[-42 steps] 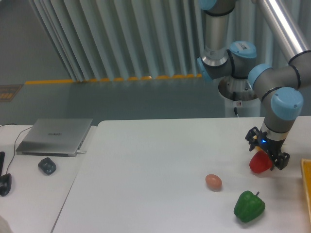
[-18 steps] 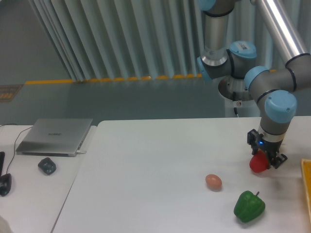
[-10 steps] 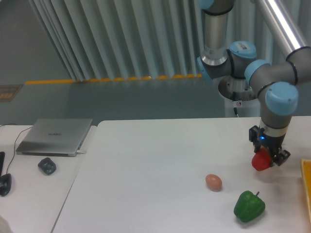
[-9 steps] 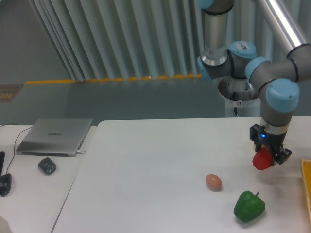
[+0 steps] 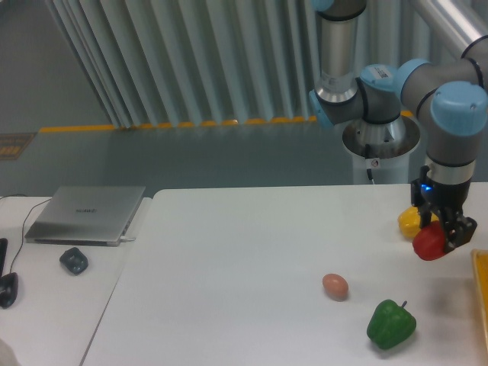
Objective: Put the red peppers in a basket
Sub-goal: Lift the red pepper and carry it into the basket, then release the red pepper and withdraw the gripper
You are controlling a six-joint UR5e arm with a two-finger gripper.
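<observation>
Gripper (image 5: 442, 235) clamped on red pepper (image 5: 429, 242) above the table (image 5: 244, 259), yellow pepper (image 5: 409, 222) just behind, basket (image 5: 481, 293) at right edge, green pepper (image 5: 391, 324) below.

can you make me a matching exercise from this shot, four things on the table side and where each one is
Things:
1. red pepper
2. green pepper
3. egg
4. basket

Places:
A. strip at the right edge of the picture
B. held in the jaws of the gripper, off the table
C. on the table, left of the green pepper
D. nearest the bottom edge

Pairs: 1-B, 2-D, 3-C, 4-A
</observation>
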